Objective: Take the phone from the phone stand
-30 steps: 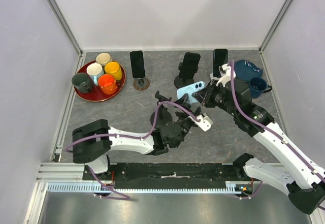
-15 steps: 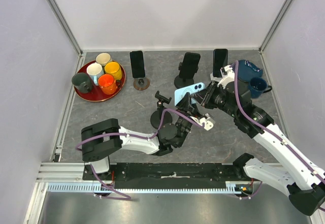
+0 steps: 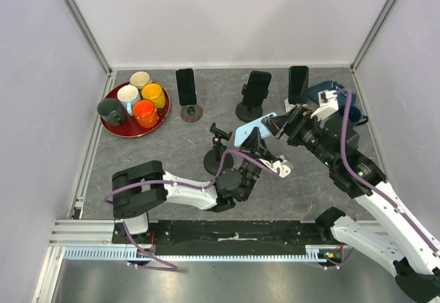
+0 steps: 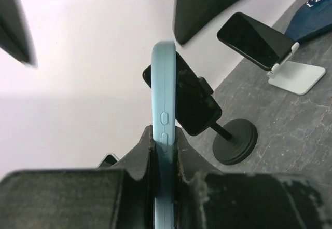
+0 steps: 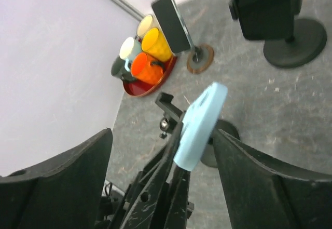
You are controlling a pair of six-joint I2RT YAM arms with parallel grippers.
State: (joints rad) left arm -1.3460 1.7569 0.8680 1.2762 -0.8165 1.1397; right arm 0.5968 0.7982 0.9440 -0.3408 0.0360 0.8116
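The light blue phone [image 3: 246, 132] is up off the table, edge-on [image 4: 163, 109] in the left wrist view, with my left gripper [image 4: 163, 138] shut on its lower part. Just left of it stands the black phone stand [image 3: 217, 150], its clamp [image 5: 169, 105] holding nothing. My right gripper [image 3: 283, 126] is open beside the phone's right end, its fingers [image 5: 270, 182] wide on both sides of the phone [image 5: 201, 126] without touching it.
A red tray [image 3: 121, 130] of several cups sits at the back left. Three black phones stand on stands along the back [image 3: 185, 86], [image 3: 258, 85], [image 3: 298, 83]. A dark blue dish [image 3: 323, 91] and mug [image 3: 352, 115] lie at the back right.
My right gripper, shut on the phone a second ago, has opened and is still right beside it. My left gripper has shut on the phone and now carries it alone.
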